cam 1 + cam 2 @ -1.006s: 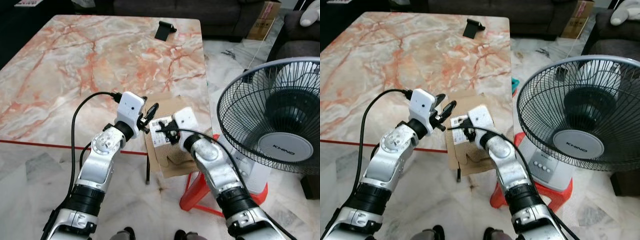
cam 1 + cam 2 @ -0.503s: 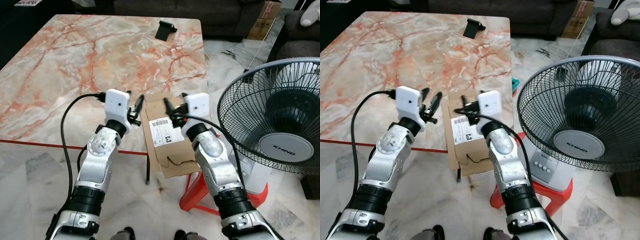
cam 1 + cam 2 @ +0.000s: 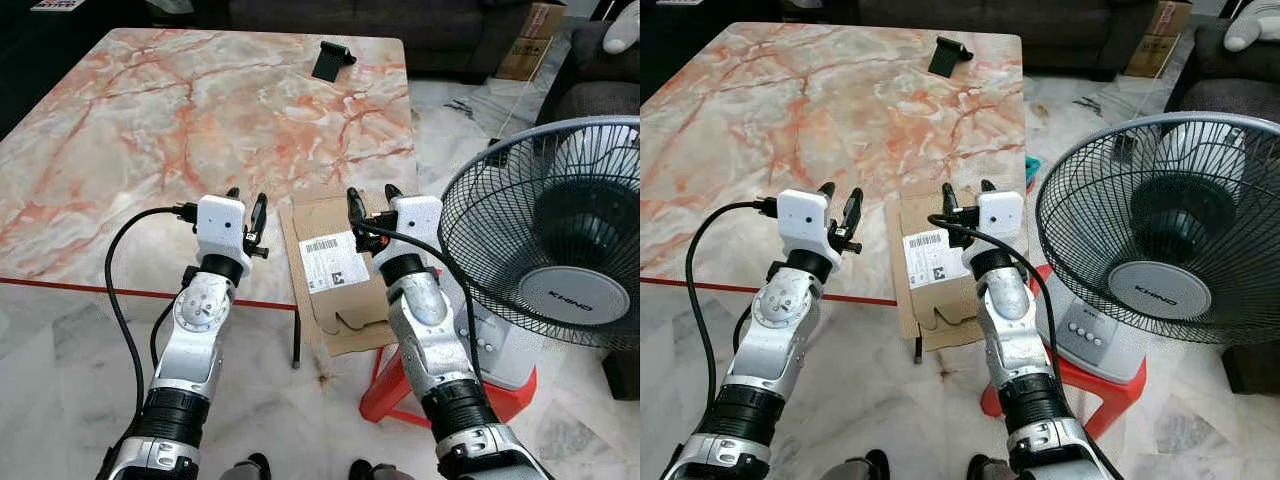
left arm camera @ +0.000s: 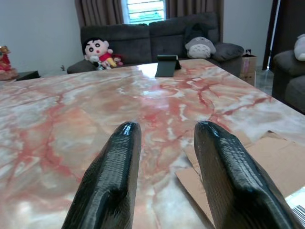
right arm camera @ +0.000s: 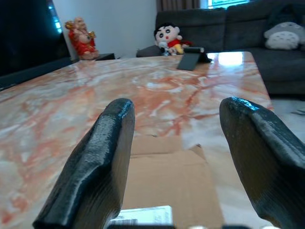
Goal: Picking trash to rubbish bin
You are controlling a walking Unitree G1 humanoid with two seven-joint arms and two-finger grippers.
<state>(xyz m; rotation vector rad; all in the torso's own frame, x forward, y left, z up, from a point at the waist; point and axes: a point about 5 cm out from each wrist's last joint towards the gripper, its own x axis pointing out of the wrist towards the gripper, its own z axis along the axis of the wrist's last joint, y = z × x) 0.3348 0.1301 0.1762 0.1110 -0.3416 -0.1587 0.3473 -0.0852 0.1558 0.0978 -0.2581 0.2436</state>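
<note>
A flattened brown cardboard box (image 3: 330, 265) with a white label overhangs the pink marble surface (image 3: 150, 130) edge. Left hand (image 3: 245, 213) and right hand (image 3: 366, 205) flank the box, fingers apart, holding nothing.

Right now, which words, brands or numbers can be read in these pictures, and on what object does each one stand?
"KHIND": on the hub of the standing fan.
White shipping label on the flattened cardboard box: barcode and small print, too small to read.
Printed carton beside the sofa: markings too blurred to read.
</note>
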